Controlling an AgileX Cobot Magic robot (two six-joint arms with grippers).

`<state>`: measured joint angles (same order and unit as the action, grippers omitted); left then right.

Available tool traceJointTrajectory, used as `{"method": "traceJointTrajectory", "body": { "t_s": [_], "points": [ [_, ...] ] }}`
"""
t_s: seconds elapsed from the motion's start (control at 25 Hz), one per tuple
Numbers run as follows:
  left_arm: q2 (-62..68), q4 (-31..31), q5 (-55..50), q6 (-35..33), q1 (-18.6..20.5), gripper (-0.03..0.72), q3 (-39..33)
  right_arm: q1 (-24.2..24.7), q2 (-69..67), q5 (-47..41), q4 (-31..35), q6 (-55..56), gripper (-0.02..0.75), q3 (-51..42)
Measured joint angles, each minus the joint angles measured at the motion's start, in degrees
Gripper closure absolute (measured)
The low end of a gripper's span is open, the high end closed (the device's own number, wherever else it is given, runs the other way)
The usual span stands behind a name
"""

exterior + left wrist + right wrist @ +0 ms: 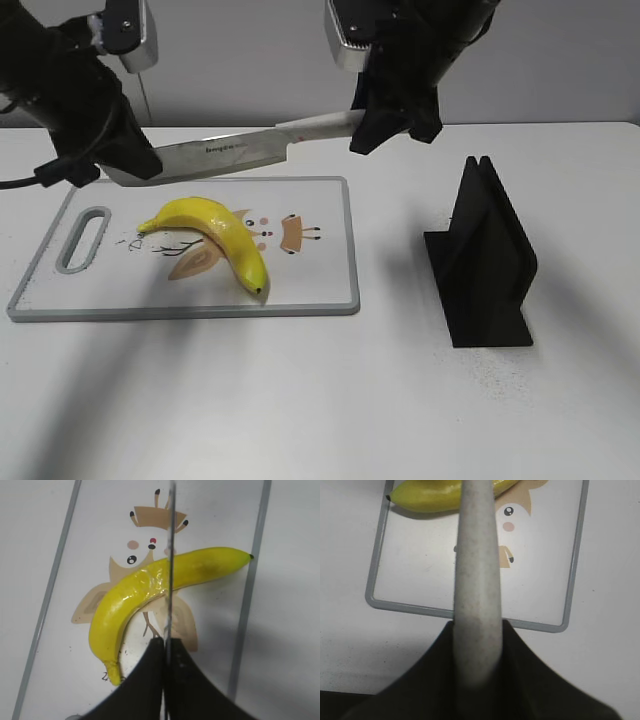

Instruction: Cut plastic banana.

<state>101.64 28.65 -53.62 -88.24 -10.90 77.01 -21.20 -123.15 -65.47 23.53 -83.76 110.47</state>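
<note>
A yellow plastic banana (222,236) lies whole on the white cutting board (320,290). A kitchen knife (235,152) hangs level above the board's far edge. My right gripper (372,128) is shut on its pale handle (476,580). My left gripper (135,160) is shut on the blade's tip end. In the left wrist view the blade (170,565) runs edge-on across the banana (150,587) between the jaws (164,642). The right wrist view shows the banana's tip (427,495) and the board (540,580) below the handle, with the jaws (476,630) around it.
A black knife stand (485,255) sits on the white table to the right of the board. The board has a handle slot (85,238) at its left end and a printed cartoon figure (290,235).
</note>
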Motion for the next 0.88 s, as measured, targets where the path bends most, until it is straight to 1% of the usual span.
{"method": "traceJointTrajectory", "body": {
  "t_s": [0.24,0.4,0.48,0.56,0.72,0.88],
  "points": [
    [4.78,-0.68,4.73,1.06,0.00,0.688,0.32,-0.19,-3.70,4.92,-0.47,-0.24,0.573,0.04],
    [13.57,-0.82,6.71,1.26,0.05,0.688,0.42,-0.21,-11.63,5.97,-0.47,-0.37,0.573,1.15],
    [17.93,0.37,7.96,1.68,0.11,0.686,0.99,-0.07,-14.52,6.18,-0.64,-0.07,0.573,1.76],
    [20.04,0.69,7.09,2.39,0.25,0.685,1.64,0.17,-15.40,6.12,-0.31,-0.07,0.572,2.42],
    [20.06,0.78,6.62,2.73,0.36,0.685,1.83,0.17,-15.40,4.87,-0.48,-0.07,0.572,4.16],
    [18.54,-0.03,6.07,3.45,0.31,0.687,1.12,0.00,-15.70,0.64,-1.16,0.87,0.572,7.81]
  ]
}}
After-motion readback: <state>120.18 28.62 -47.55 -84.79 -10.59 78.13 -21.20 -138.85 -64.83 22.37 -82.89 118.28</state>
